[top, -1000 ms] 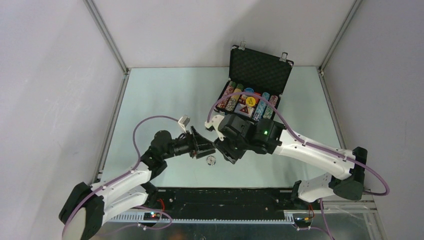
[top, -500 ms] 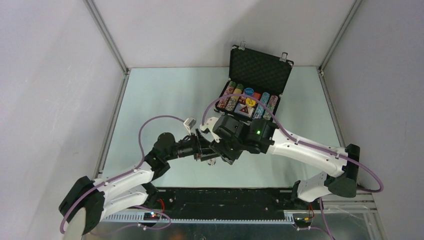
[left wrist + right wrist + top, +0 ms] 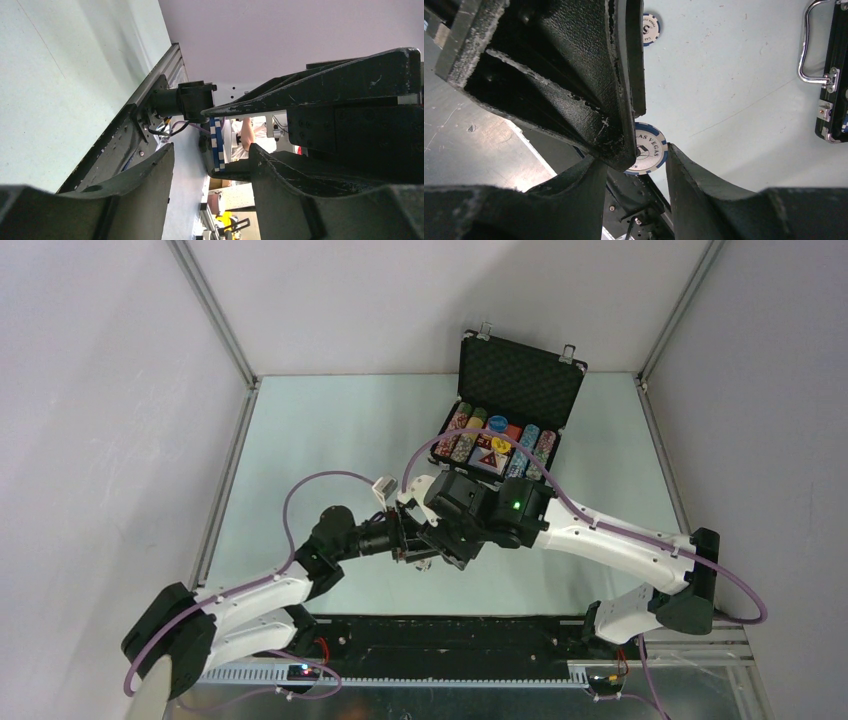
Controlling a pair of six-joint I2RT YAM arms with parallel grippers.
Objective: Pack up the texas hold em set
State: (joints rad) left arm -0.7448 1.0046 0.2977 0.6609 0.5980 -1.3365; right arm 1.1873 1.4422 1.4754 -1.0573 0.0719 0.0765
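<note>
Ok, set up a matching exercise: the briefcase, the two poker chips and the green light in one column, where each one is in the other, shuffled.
Column 1
1. briefcase
2. Las Vegas chip
3. second chip
4. green light

Column 2
A. lying flat on the table
B. on the right arm
C. open, at the table's far side
D. between the right fingers

Pairs: 1-C, 2-D, 3-A, 4-B
</note>
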